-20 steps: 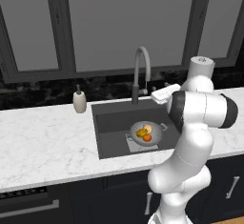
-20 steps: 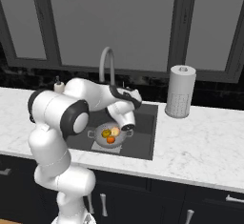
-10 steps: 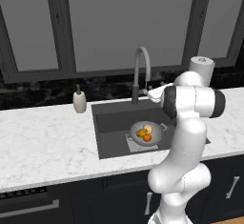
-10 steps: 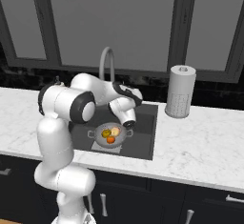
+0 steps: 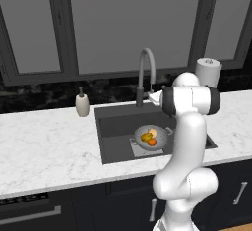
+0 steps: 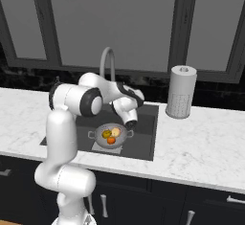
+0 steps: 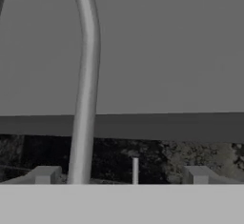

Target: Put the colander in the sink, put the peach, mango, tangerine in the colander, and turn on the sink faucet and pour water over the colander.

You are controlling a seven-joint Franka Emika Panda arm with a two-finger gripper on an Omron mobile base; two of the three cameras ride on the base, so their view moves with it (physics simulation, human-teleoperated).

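Note:
The metal colander (image 5: 150, 137) (image 6: 111, 135) sits in the sink (image 5: 109, 127) (image 6: 145, 134). It holds the pale peach (image 5: 153, 133), the yellow-green mango (image 5: 145, 136) and the orange tangerine (image 5: 152, 142). The curved grey faucet (image 5: 146, 72) (image 6: 107, 63) rises behind the basin. In the hand view its neck (image 7: 86, 75) stands left of centre, and a thin pale lever (image 7: 135, 169) stands upright between my fingertips. My gripper (image 7: 121, 175) is open and close to the faucet's base, its hand (image 5: 155, 97) just right of the faucet. No water shows.
A soap dispenser (image 5: 82, 103) stands left of the sink on the white marble counter (image 5: 44, 146) (image 6: 201, 142). A paper towel roll (image 5: 208, 70) (image 6: 181, 92) stands to the right. Dark windows and a black backsplash run behind the faucet.
The arm has swung the hand left, closer to the faucet's base. The colander and fruit have not moved.

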